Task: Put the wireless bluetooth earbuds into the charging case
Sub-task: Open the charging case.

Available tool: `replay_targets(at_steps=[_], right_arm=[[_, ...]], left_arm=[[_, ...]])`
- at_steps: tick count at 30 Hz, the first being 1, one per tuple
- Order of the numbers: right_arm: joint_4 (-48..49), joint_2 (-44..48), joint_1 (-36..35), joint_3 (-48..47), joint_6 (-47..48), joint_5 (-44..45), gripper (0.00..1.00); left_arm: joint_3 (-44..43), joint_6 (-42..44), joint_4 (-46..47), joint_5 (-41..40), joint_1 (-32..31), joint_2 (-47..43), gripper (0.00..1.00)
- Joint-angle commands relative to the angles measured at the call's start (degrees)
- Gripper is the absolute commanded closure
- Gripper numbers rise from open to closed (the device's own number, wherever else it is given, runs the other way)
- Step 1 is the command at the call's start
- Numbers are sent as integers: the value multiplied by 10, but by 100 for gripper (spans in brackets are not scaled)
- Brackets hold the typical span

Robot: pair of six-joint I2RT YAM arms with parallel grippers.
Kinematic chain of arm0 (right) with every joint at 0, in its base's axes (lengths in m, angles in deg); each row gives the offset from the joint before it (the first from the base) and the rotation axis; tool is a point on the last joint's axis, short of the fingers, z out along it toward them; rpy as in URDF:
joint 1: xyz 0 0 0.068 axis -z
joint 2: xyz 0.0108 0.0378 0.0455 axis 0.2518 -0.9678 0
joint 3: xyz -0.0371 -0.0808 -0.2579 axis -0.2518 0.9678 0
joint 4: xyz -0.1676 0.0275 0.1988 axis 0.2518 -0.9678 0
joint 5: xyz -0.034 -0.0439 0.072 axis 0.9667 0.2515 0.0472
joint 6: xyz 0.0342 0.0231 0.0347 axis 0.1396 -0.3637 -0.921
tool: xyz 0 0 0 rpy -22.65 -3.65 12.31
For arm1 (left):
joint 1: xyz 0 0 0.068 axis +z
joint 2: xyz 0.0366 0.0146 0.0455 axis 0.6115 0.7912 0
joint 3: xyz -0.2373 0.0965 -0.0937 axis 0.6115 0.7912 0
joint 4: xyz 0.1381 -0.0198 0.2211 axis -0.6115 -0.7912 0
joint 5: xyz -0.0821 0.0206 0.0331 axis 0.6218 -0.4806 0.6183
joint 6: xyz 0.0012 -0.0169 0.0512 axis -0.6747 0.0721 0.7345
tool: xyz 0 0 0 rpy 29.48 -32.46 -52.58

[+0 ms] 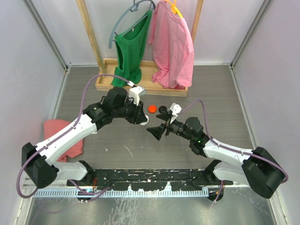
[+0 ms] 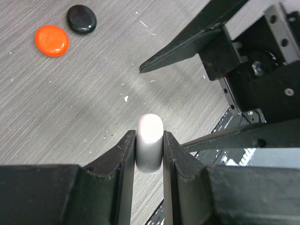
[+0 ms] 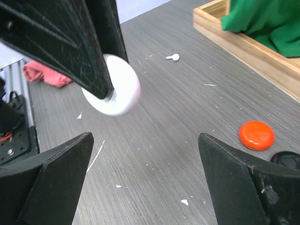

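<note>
- My left gripper [image 2: 149, 137] pinches the white charging case [image 2: 149, 140] edge-on between its two fingers, at the bottom centre of the left wrist view.
- The case is off the table; in the right wrist view it hangs in the upper left of the frame, its round face showing below my left fingers [image 3: 96, 51].
- My right gripper [image 3: 145, 138] is spread wide with nothing between the jaws, and its tips frame bare table at the bottom of its own view.
- Seen from above, the two grippers meet near the middle of the frame, tips close together but apart.
- A tiny white piece with a short stem, which I take for a white earbud [image 3: 172, 57] though it is too small to be sure, lies on the table at the upper centre of the right wrist view, well apart from the held case.
- The orange-red case [image 2: 51, 40] and black case [image 2: 81, 18] lie just beside each other at the upper left of the left wrist view.
- A wooden tray [image 1: 105, 84] sits at the top of the overhead frame, with a green top [image 1: 131, 51] and a pink shirt [image 1: 173, 47] hanging over it.
</note>
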Motion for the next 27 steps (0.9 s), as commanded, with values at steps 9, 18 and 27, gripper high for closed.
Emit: replay_targets(at_steps=[9, 18, 27], right_arm=[[-21, 14, 41, -63, 23, -224, 6], [-4, 3, 53, -87, 8, -301, 17], [33, -25, 53, -102, -25, -361, 30]], left_arm=[[-71, 174, -81, 141, 0, -15, 80], [-82, 271, -93, 208, -8, -20, 77], [-96, 320, -114, 211, -21, -15, 75]])
